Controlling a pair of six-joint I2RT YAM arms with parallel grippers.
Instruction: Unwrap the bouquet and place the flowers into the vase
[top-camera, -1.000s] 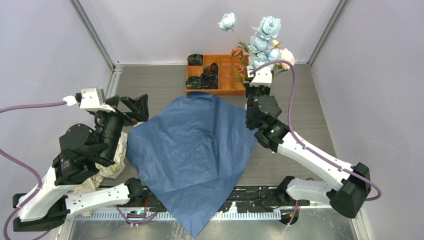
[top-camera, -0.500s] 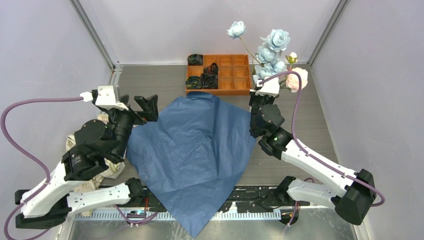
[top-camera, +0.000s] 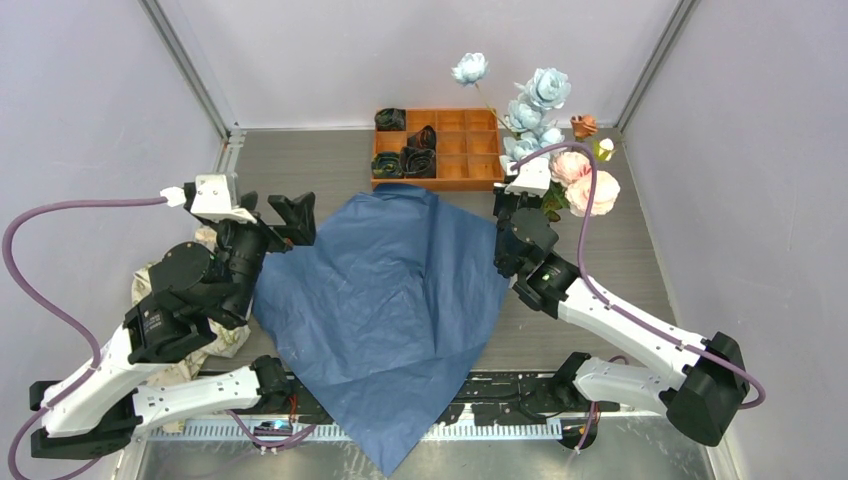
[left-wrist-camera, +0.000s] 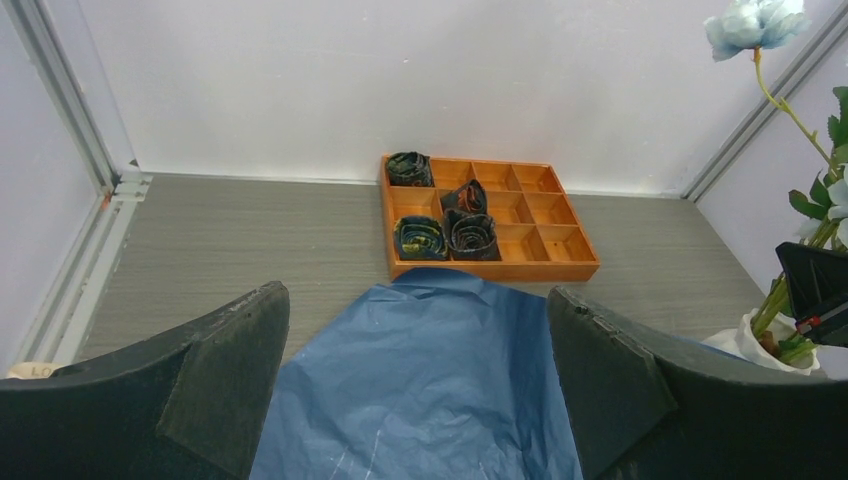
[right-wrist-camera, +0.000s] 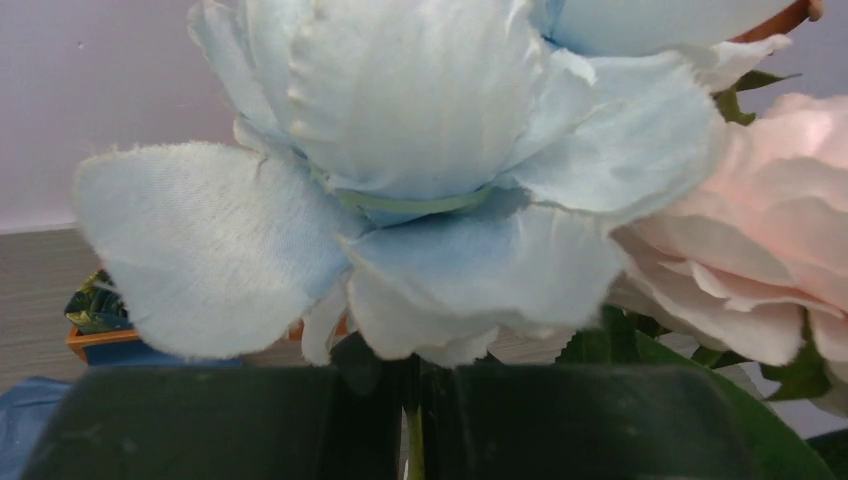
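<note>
Wrapping paper (top-camera: 385, 300): off, flat, centre. Flowers (top-camera: 547, 90): 1 o'clock, pinched in right end effector (right-wrist-camera: 410, 425); left end effector (left-wrist-camera: 415, 310) spread. Placement apparently outstanding.

Place: robotics lab test cell
Enclosure: plain pale wall panels (top-camera: 350, 50), aluminium corner posts (top-camera: 190, 68)
Bench: grey table (top-camera: 300, 160), cabled left arm (top-camera: 95, 375), right arm (top-camera: 620, 320)

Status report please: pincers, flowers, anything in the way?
Left pincer open, empty. Right pincer shut on flowers, stems in vase. Blue wrapping paper spread flat, not blocking.
</note>
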